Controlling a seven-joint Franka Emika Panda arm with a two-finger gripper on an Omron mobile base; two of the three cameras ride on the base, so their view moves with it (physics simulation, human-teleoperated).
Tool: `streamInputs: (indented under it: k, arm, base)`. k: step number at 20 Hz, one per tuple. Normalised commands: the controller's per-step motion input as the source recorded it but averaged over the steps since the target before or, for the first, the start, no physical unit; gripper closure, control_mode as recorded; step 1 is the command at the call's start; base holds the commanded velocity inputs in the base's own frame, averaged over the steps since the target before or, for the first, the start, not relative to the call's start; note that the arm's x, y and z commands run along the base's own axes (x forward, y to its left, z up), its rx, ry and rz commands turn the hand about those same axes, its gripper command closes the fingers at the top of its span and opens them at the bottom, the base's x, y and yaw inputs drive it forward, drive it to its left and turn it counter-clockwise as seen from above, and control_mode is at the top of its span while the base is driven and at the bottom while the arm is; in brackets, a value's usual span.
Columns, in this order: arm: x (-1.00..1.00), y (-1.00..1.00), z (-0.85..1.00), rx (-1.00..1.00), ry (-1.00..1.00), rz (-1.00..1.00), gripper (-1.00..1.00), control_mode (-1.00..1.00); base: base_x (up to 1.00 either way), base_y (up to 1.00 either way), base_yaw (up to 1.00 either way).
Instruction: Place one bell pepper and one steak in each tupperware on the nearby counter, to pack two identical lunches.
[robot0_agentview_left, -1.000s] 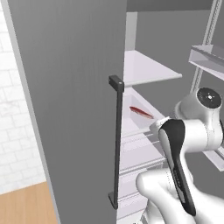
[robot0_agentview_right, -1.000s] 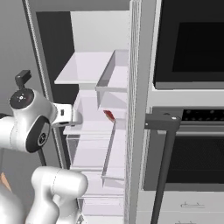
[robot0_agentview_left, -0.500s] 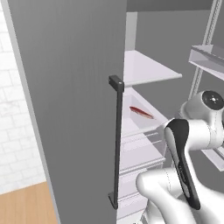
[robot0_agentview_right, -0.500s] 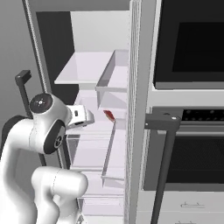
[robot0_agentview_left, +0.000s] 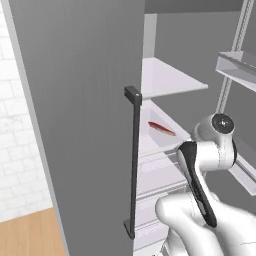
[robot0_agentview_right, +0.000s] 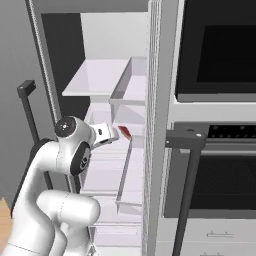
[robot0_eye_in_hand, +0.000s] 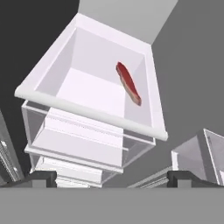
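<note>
Steak lies in the white bin, upper middle of the hand view (soft, floppy, probably slippery). Your gripper is wide open; pinch across its thin middle.

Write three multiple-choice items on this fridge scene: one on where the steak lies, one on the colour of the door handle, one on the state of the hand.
1. Where does the steak lie?
A. In the white drawer inside the fridge
B. On the top shelf
C. On the floor

2. What colour is the fridge door handle?
A. White
B. Dark grey
C. Red

3. How does the hand stand?
A. Shut on the steak
B. Shut and empty
C. Open, holding nothing

Answers:
1. A: the hand view shows the red slab resting in the drawer, near one side wall.
2. B: the left base view shows a dark bar against the lighter grey door.
3. C: the two fingertips sit wide apart at the bottom of the hand view, with the steak far beyond them.
</note>
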Motion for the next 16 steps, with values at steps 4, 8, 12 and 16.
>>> streamInputs:
  k: [4,8,12,16]
  arm:
    - [0.83,0.00,-0.28,-0.05,-0.08,0.00,-1.00,-1.00]
    - [0.74,0.00,-0.06,0.00,0.00,0.02,-1.00,-1.00]
    - [0.54,-0.03,0.00,0.01,0.07,0.01,-1.00,-1.00]
    - [0.41,0.00,-0.02,0.00,0.19,0.00,-1.00,-1.00]
  base:
    - [0.00,0.00,0.00]
    - [0.00,0.00,0.00]
    - [0.00,0.00,0.00]
    - [0.00,0.00,0.00]
